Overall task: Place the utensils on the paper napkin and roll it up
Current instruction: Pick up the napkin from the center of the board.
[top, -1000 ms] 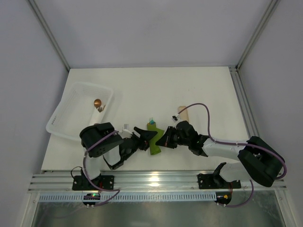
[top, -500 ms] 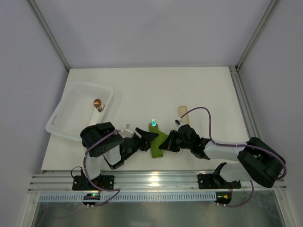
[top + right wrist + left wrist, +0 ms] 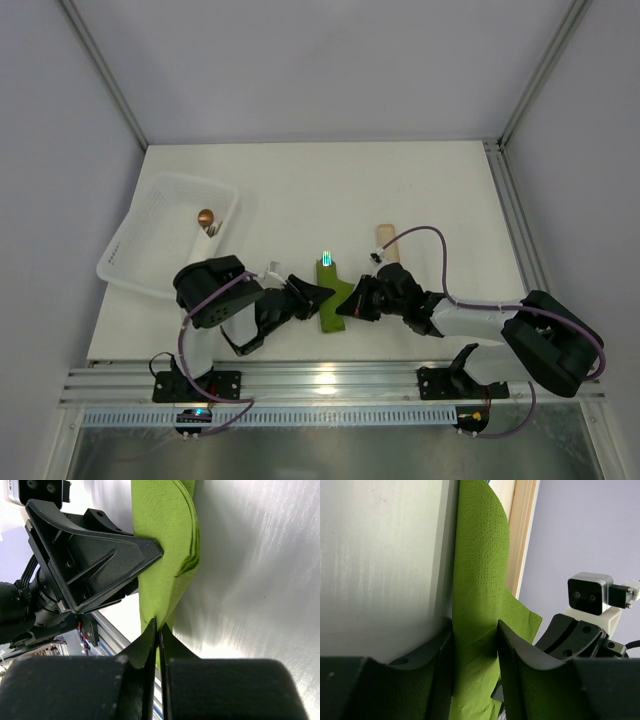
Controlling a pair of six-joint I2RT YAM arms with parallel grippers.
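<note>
Rolling step in hand: napkin (image 3: 480, 570), part-rolled, lies near-centre on bench (image 3: 300, 180), utensil tip (image 3: 323, 258) poking from far end; right gripper (image 3: 159, 626) pinches right edge (pressed tight); left gripper (image 3: 475, 630) clamps left fold. Next: tighter turn, both grips coordinated.

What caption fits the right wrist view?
The right gripper pinches an edge of the folded napkin; the left gripper clasps it alongside.

Lab cell: white table (image 3: 300, 190), aluminium rails (image 3: 330, 384)
</note>
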